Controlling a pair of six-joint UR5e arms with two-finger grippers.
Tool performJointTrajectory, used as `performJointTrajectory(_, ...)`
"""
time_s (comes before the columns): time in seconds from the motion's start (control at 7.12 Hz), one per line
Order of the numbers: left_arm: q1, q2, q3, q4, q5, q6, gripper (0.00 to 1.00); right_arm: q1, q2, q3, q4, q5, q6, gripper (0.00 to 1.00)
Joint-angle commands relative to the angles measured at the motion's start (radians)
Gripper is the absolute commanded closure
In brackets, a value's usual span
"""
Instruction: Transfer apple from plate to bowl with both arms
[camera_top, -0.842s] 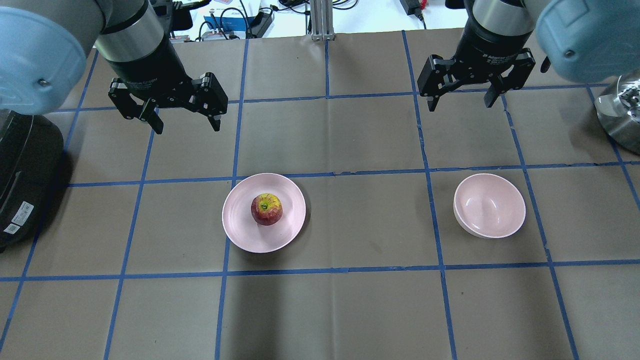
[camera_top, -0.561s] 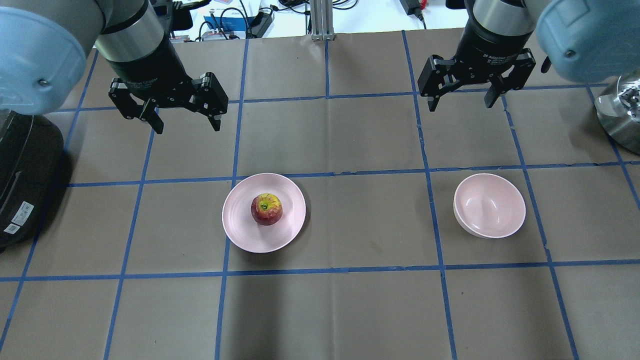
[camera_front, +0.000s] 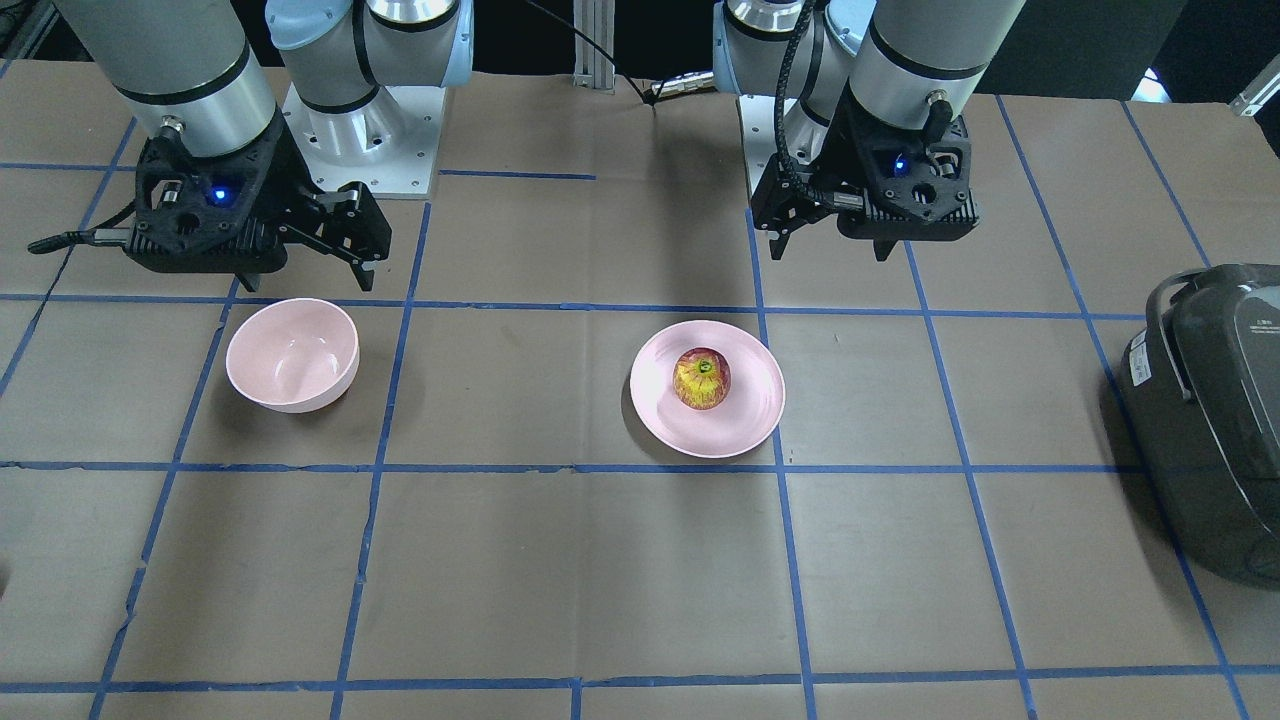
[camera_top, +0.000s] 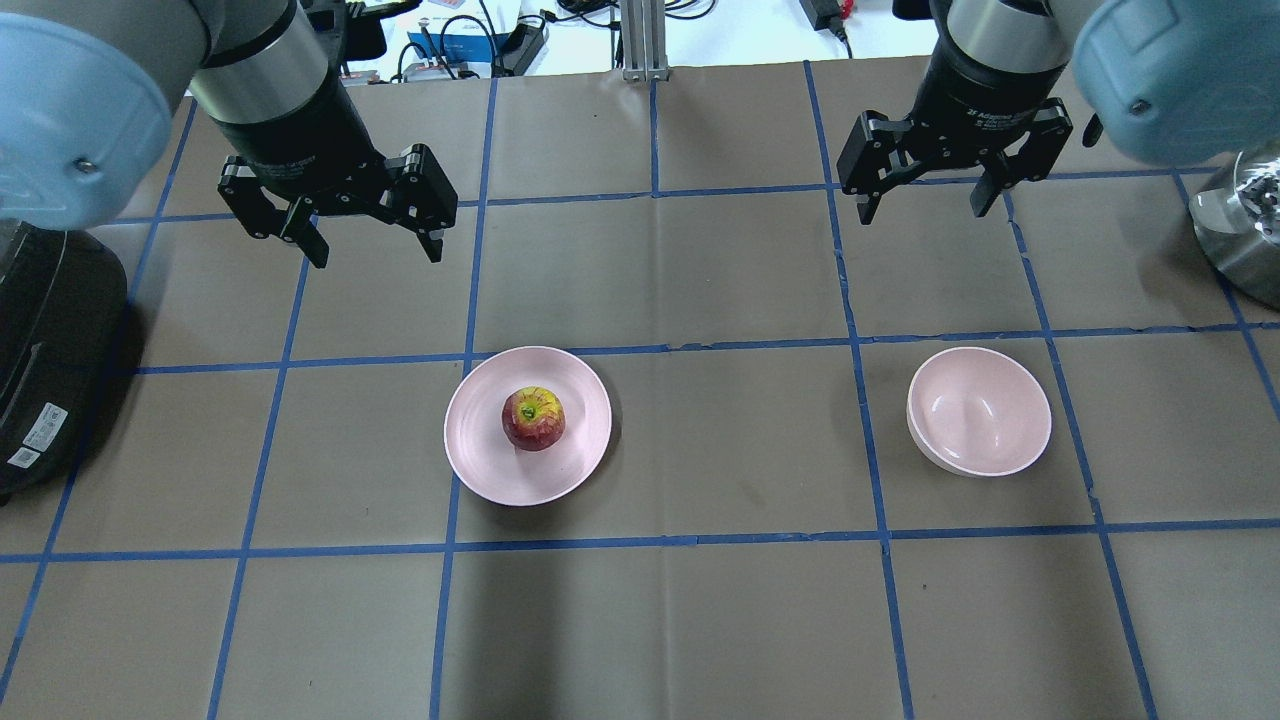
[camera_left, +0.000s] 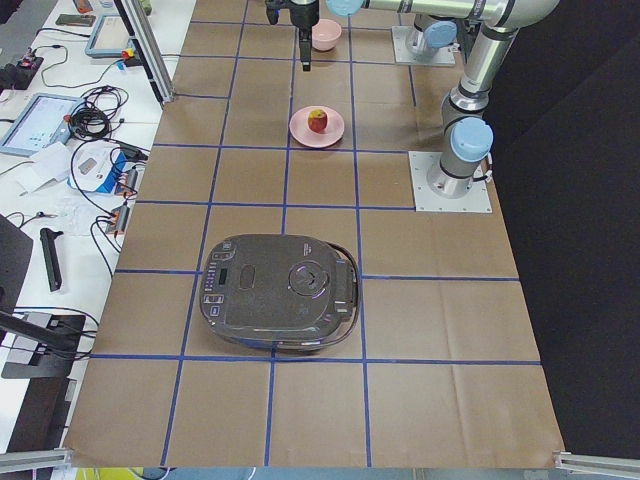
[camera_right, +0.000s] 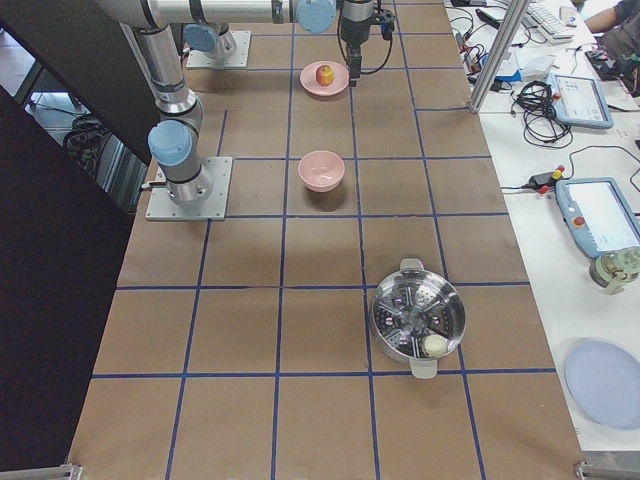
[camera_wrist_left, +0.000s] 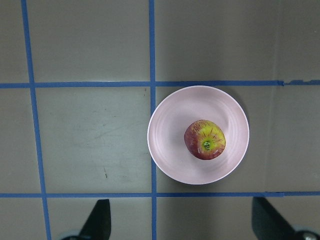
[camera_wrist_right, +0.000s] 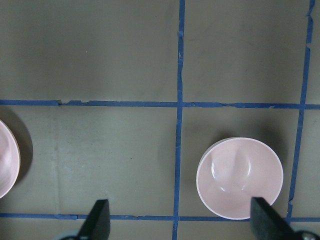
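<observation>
Apple, small, round, red-and-yellow, rests centre-left of frame on flat pale pink plate. Probably firm, light, slippery-skinned: grasp across its widest girth. Left gripper and right gripper: both wide, empty.

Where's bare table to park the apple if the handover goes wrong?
The paper between the plate and the bowl is bare, and so is the strip on the operators' side of both. It is crowded only at the ends: black cooker at the left, steel pot at the right.
</observation>
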Motion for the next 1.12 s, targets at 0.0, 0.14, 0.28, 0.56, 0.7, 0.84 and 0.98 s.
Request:
performJointTrajectory(0.0,-0.001,-0.021,-0.012,-0.007,-0.014,-0.030,0.00,-0.019,0.008,0.011,0.000,-0.008,-0.041,0.00)
performJointTrajectory(0.14,-0.001,-0.076,-0.087,0.078,-0.014,-0.056,0.00,-0.088,0.005,0.052,0.001,-0.034,-0.136,0.00)
performJointTrajectory(0.28,-0.007,-0.142,-0.182,0.273,-0.014,-0.132,0.00,-0.167,0.004,0.105,-0.001,-0.044,-0.176,0.00)
performJointTrajectory(0.56,-0.034,-0.195,-0.351,0.421,-0.015,-0.176,0.00,-0.283,0.017,0.207,-0.063,-0.077,-0.261,0.00)
performJointTrajectory(0.7,-0.072,-0.224,-0.401,0.512,-0.017,-0.188,0.00,-0.317,0.022,0.263,-0.126,-0.068,-0.314,0.00)
performJointTrajectory(0.84,-0.085,-0.251,-0.414,0.539,-0.017,-0.186,0.00,-0.329,0.042,0.328,-0.219,-0.068,-0.338,0.00)
performJointTrajectory(0.98,-0.093,-0.256,-0.410,0.548,-0.020,-0.188,0.00,-0.340,0.078,0.400,-0.318,-0.076,-0.338,0.00)
